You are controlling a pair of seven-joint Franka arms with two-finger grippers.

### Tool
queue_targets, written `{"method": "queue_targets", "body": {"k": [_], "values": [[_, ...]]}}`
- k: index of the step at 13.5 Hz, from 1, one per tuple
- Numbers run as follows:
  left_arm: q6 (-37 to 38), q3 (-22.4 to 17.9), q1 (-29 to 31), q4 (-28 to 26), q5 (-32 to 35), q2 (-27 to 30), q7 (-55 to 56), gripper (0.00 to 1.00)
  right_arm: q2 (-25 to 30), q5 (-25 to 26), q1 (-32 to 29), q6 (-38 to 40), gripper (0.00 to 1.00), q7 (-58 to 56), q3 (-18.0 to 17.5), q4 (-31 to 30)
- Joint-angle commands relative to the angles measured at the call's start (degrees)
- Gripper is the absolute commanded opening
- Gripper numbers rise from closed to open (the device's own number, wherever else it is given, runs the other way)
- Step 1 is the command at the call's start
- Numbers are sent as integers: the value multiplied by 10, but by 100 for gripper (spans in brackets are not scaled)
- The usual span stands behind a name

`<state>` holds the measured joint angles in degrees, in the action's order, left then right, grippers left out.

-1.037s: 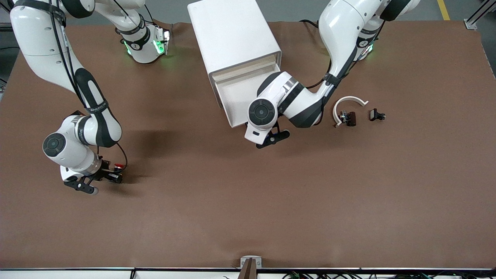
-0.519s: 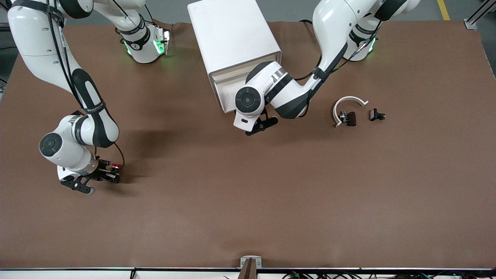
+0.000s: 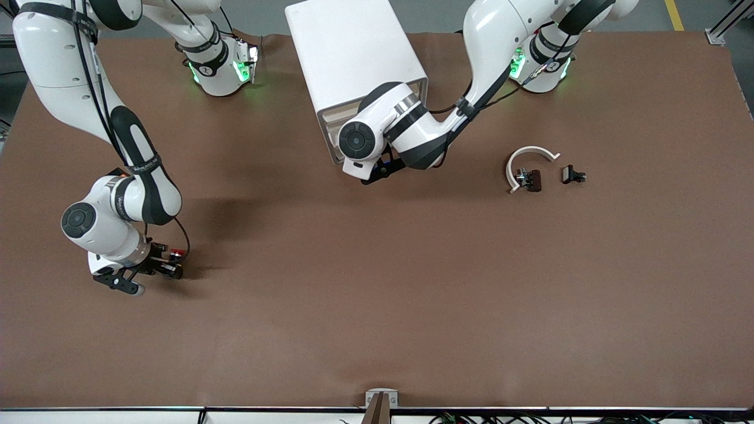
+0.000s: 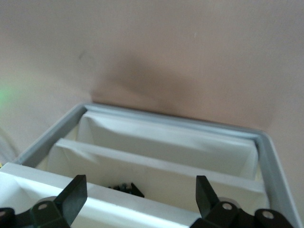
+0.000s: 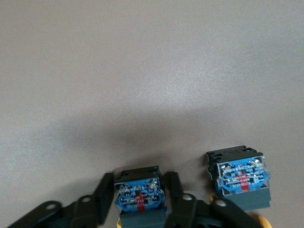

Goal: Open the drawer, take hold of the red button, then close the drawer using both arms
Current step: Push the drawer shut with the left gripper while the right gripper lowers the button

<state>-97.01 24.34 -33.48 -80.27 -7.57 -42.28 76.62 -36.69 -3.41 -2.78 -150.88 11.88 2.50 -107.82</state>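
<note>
The left arm [image 3: 406, 126] hides the drawer [image 3: 336, 118] front; a small dark thing [image 4: 124, 188] inside stays unidentifiable.

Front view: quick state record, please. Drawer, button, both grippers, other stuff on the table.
drawer: pushed in or nearly so, in the white cabinet; left arm hides its edge
left gripper: open, at the cabinet front
button: red cap, at the right gripper, low at the table
right gripper: toward the right arm's end of the table
other: white curved piece and two small dark parts toward the left arm's end
</note>
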Motion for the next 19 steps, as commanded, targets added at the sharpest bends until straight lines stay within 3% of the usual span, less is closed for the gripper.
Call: {"method": "queue_targets", "body": {"k": [1,11,14,19], "values": [[10,10,1,0,-29,-8,9,100,6,6,-6,14,100,-1,-11,8],[14,12,3,3,-61,-11,8,100,128,8,-5,357,100,-5,-14,105],[14,4,16,7,-56,-9,8,100,166,9,-6,427,100,-14,-13,135],[14,-79,33,27,-51,11,-23,100,179,25,-9,623,100,-15,-10,262]]}}
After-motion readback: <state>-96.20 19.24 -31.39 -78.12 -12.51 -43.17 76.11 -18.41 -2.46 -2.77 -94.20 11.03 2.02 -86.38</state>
